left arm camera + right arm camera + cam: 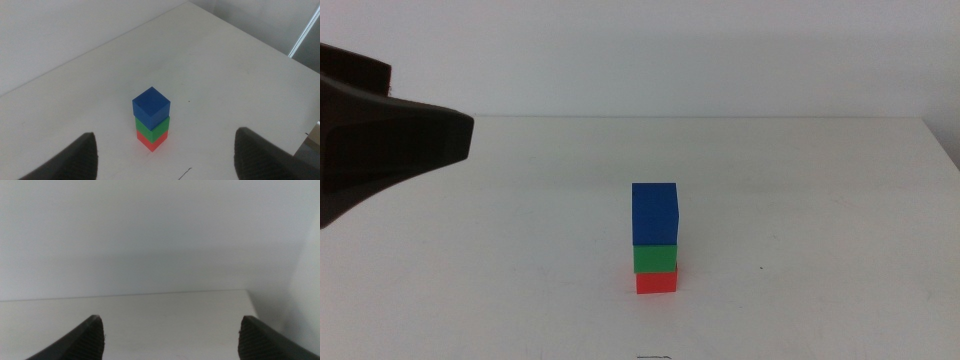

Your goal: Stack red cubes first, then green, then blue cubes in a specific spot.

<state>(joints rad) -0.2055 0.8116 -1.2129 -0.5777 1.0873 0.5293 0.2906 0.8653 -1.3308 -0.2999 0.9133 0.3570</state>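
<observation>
**Three-cube stack on the counter, both end effectors clear**

Where the white counter (800,200) lies bare near its middle, three cubes stand in a single upright column. The red cube (657,283) rests directly on the counter surface; the green cube (655,258) sits on top of it, and the blue cube (654,213) sits on the green one. In the left wrist view the blue cube appears turned slightly relative to the green below it, though the angle makes this hard to judge. The left end effector (165,155) hangs above the counter toward its left edge, well apart from the stack; its two dark jaws are spread wide and grip nothing, and the column shows between them at a distance. The right end effector (170,337) is seen only in its own wrist view, facing the far edge of the counter and a plain wall, jaws likewise wide apart and empty. No cube is visible in that view.
</observation>
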